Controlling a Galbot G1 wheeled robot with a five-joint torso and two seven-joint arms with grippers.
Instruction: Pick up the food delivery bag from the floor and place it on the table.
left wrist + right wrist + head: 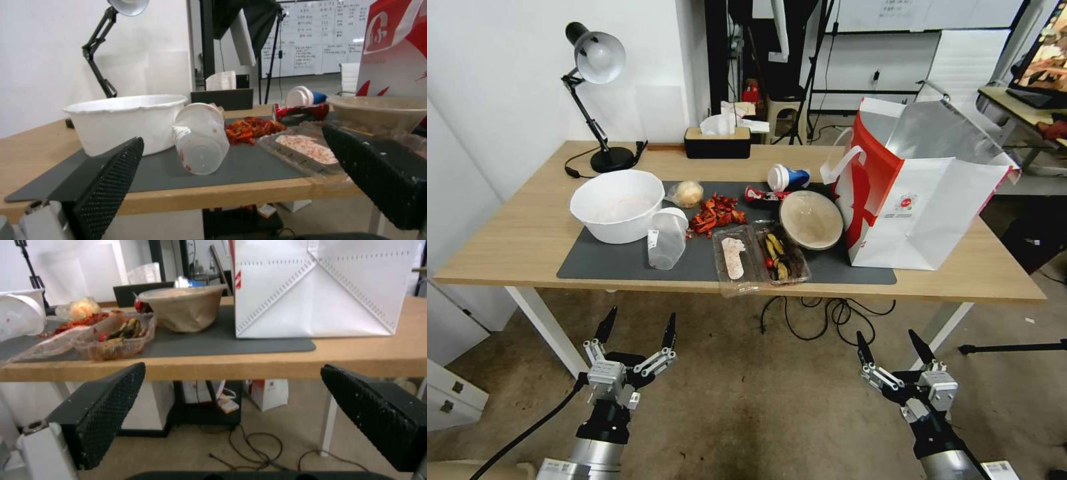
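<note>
While the food delivery bag (924, 193) is found upright at the right end of the table (507, 247), partly on its grey mat (694, 263), the left gripper (639, 328) and right gripper (894, 347) are held spread and empty above the floor (747, 400).

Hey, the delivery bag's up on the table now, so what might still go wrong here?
The food delivery bag stands tall and open-topped at the right end of the table, so a nudge might tip it. It sits right beside the brown bowl on the grey mat, so shifting it could push the bowl. Both open claws, left claw and right claw, hang below the table edge, so rising could strike it.
</note>
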